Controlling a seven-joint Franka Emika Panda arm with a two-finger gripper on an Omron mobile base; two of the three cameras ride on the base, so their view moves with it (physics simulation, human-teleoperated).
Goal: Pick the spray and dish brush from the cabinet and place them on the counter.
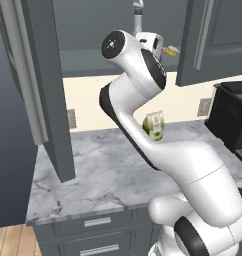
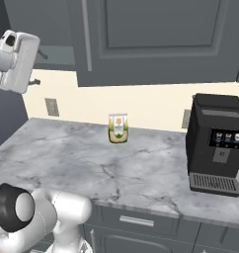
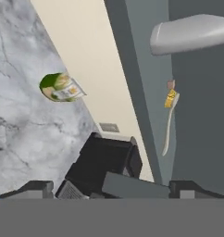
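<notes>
The cabinet stands open above the counter. On its grey shelf lies the dish brush, a thin cream handle with a yellowish head; its head also peeks out beside my hand. The spray, pale grey, is just beyond the brush on the same shelf, and its neck rises above my hand. My gripper is open and empty, raised to shelf height in front of the cabinet and short of both objects. From the right, the white hand hangs at the cabinet's open side.
A green-and-cream pouch stands on the counter near the back wall. A black coffee machine sits at the right. The open cabinet doors flank my arm. Grey drawers run below the counter.
</notes>
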